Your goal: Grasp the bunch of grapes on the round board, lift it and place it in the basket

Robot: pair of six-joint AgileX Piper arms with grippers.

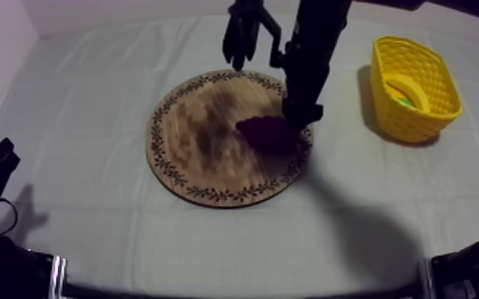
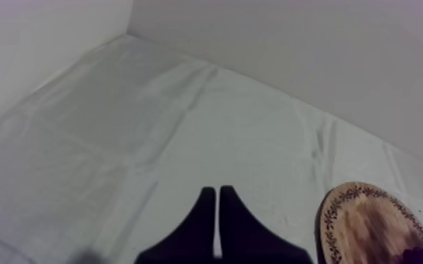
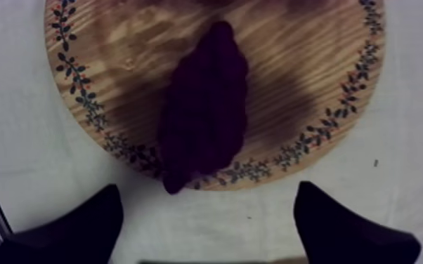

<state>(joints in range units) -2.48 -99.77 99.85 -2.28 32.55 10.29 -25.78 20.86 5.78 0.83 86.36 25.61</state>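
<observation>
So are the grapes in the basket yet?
Not yet. Nothing is finished: the bunch of grapes lies on the wooden board. In hand: the right arm hangs over the bunch, jaws wide open with nothing between them. Left to do: close on the grapes, lift them, carry them over to the yellow basket and drop them in.

Pretty dim overall, purplish cast. The right arm throws a big soft shadow over the cloth beside the board; the basket has shadow at its left.
</observation>
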